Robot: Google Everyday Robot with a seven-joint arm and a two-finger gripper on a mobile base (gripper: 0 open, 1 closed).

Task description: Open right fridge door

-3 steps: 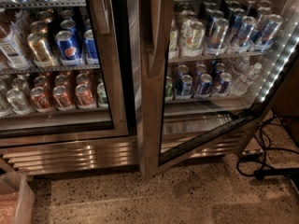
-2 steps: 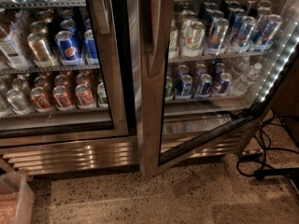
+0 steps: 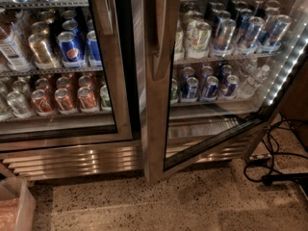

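The right fridge door (image 3: 155,129) has a wide brushed-steel frame and a glass pane, and it stands ajar. Its handle side has swung out toward me, and its bottom edge (image 3: 211,146) runs diagonally back to the hinge at the right. The long steel handle (image 3: 159,30) runs down the frame's upper part. Through the pane I see shelves of blue and silver cans (image 3: 226,32). The gripper is out of view and no part of the arm shows.
The left fridge door (image 3: 113,81) is closed, with Pepsi and orange cans (image 3: 70,47) behind it. A lit LED strip (image 3: 284,69) lines the right inner wall. Black cables (image 3: 274,165) lie on the speckled floor at right. A translucent bin (image 3: 17,208) sits bottom left.
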